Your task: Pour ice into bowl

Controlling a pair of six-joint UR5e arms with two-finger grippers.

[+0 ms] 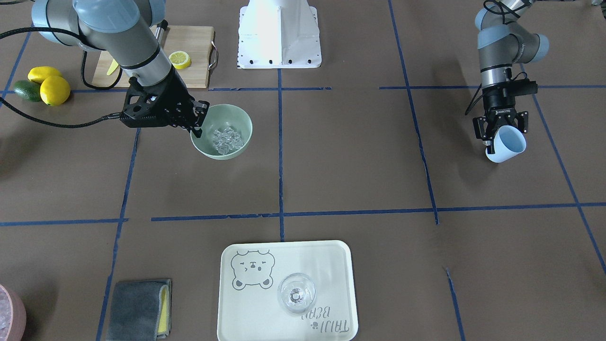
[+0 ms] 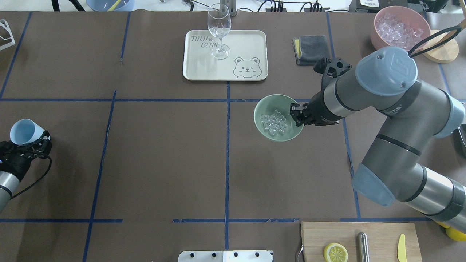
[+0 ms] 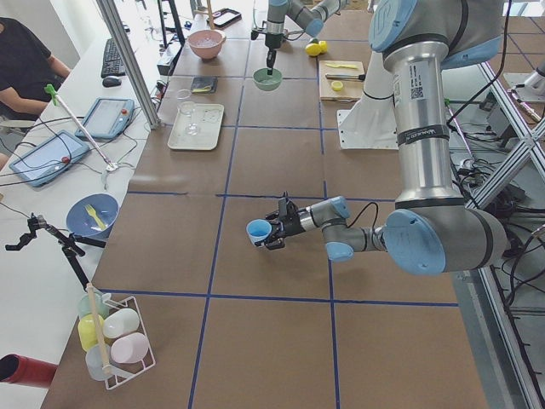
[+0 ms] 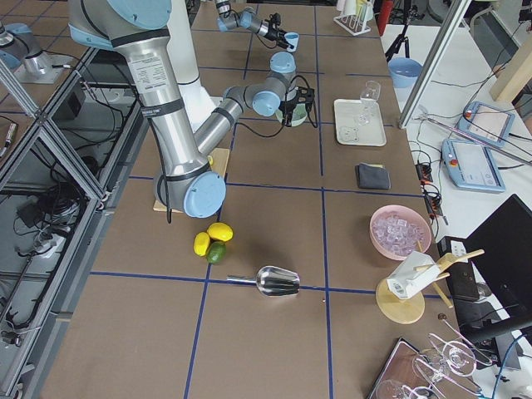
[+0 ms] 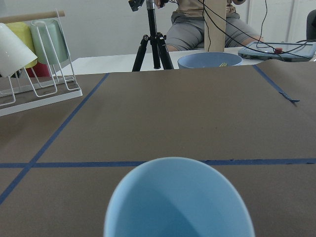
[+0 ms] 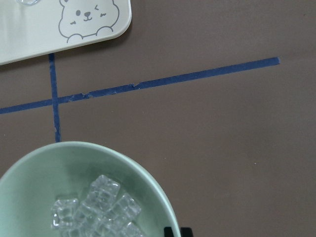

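Right gripper (image 1: 199,125) is pinched on the bowl (image 1: 242,118) rim, left gripper (image 1: 503,132) opening round the cup (image 1: 510,145); ice (image 1: 226,139) is judged already poured.

My right arm (image 2: 356,96): matte grey tubes, pale blue joint caps with small screws, black rings at joints, faint lettering near elbow. Thick black cable (image 1: 57,126) trails off wrist. Wrist block black, angular, open-framed; my right jaws short, black. My left arm (image 1: 494,54): same grey tube, blue caps, thin black lead alongside. My left jaws black, white lettering above. White pedestal (image 1: 279,33), row of dark bolt holes.
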